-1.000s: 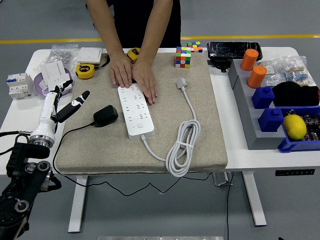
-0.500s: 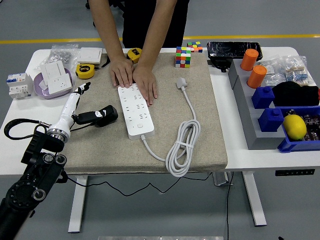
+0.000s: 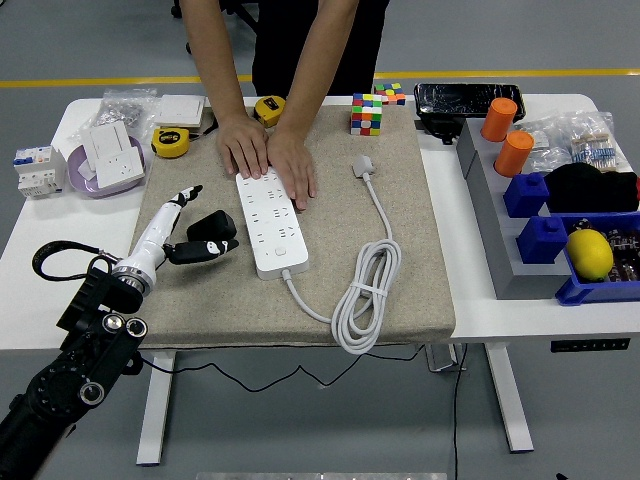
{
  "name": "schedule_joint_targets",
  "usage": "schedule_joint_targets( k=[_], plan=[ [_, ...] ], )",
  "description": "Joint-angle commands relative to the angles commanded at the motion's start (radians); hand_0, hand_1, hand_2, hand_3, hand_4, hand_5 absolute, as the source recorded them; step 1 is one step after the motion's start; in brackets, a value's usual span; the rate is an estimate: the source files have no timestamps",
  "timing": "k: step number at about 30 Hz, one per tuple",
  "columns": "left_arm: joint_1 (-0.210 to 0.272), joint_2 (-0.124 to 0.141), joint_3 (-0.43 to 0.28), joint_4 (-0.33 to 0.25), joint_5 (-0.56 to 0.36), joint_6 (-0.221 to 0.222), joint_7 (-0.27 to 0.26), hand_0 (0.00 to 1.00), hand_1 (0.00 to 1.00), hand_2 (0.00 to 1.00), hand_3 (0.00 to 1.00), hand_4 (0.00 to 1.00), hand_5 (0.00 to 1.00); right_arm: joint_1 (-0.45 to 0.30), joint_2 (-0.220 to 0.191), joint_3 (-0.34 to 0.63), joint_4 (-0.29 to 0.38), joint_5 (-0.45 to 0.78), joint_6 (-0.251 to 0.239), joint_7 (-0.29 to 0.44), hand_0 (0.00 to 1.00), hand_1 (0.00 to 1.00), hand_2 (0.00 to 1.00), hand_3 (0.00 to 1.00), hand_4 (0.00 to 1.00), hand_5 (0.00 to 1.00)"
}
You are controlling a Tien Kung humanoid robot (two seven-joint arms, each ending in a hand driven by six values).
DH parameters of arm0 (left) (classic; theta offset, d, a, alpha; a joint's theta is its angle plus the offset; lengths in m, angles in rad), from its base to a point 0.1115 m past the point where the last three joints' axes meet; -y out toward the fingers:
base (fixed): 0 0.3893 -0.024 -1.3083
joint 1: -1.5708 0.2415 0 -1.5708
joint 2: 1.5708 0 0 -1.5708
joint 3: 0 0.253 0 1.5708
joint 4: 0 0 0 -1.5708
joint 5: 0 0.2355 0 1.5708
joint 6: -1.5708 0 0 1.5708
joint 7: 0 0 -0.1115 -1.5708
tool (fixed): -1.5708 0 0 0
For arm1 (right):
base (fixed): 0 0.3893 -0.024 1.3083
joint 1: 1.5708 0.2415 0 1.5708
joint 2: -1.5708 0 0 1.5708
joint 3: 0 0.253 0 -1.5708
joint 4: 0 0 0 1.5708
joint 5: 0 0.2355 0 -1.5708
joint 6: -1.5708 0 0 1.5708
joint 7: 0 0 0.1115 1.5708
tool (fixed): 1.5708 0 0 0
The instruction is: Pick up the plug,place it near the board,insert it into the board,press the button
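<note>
Black plug between the left robot hand's spread fingers.

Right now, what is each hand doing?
Left hand: fingers spread open beside the black plug, holding nothing.
Right hand: not in view.

Left hand open beside black plug; person's hands pressing power strip.
</note>
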Motion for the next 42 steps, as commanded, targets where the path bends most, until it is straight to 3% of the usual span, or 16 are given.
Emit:
schedule_joint_targets(
  k=[2,3,8,9,14,15,32,33,38,39,42],
  plan=[
    [-0.006,-0.002,0.012,0.019,0.001,0.01,-0.004,0.998,0.998,0.917,0.887,0.998,0.221,0.0,0.0,0.0,0.0,0.0,0.0,0.0,0.824,0.736,0.745,0.779,0.998,0.924],
    [-0.009,-0.003,0.017,0.027,0.001,0.014,-0.005,0.998,0.929,0.73,0.75,0.998,0.174,0.0,0.0,0.0,0.0,0.0,0.0,0.0,0.824,0.736,0.745,0.779,0.998,0.924],
    [-0.02,-0.007,0.032,0.058,0.001,0.027,-0.009,0.998,0.929,0.73,0.75,0.998,0.174,-0.001,-0.001,0.004,0.0,-0.006,0.0,-0.002,0.824,0.736,0.745,0.779,0.998,0.924],
    [-0.022,-0.008,0.033,0.062,-0.001,0.028,-0.009,0.97,0.884,0.666,0.674,0.998,0.142,-0.001,-0.002,0.004,0.0,-0.007,0.001,-0.002,0.825,0.736,0.745,0.779,0.998,0.924],
    [-0.023,-0.01,0.041,0.077,-0.005,0.028,-0.009,0.97,0.884,0.666,0.674,0.998,0.142,-0.001,-0.001,0.003,0.0,-0.008,0.001,-0.002,0.825,0.736,0.745,0.779,0.998,0.924],
    [-0.023,-0.011,0.043,0.08,-0.006,0.028,-0.009,0.943,0.864,0.632,0.596,0.998,0.126,-0.001,-0.001,0.002,0.0,-0.007,0.001,-0.002,0.825,0.736,0.745,0.779,0.998,0.924],
    [-0.041,-0.014,0.043,0.125,0.026,0.05,-0.019,0.933,0.857,0.635,0.563,0.998,0.157,-0.005,-0.003,-0.001,0.0,-0.01,0.002,-0.003,0.825,0.736,0.745,0.778,0.998,0.925],
    [-0.043,-0.015,0.042,0.129,0.029,0.052,-0.02,0.927,0.879,0.735,0.6,0.998,0.151,-0.004,-0.003,-0.001,0.0,-0.009,0.002,-0.003,0.824,0.736,0.745,0.779,0.998,0.924],
    [-0.052,-0.017,0.035,0.145,0.046,0.068,-0.027,0.927,0.879,0.735,0.6,0.998,0.151,-0.004,-0.003,0.001,0.0,-0.01,0.002,-0.003,0.824,0.736,0.745,0.779,0.998,0.924],
    [-0.054,-0.017,0.033,0.147,0.048,0.07,-0.028,0.924,0.906,0.819,0.703,0.998,0.157,-0.003,-0.003,0.001,0.0,-0.01,0.001,-0.003,0.825,0.736,0.745,0.779,0.998,0.925],
    [-0.059,-0.017,0.024,0.151,0.056,0.078,-0.032,0.924,0.906,0.819,0.703,0.998,0.157,-0.001,-0.004,0.0,0.0,-0.007,0.001,-0.003,0.825,0.736,0.745,0.779,0.998,0.925]
  ],
)
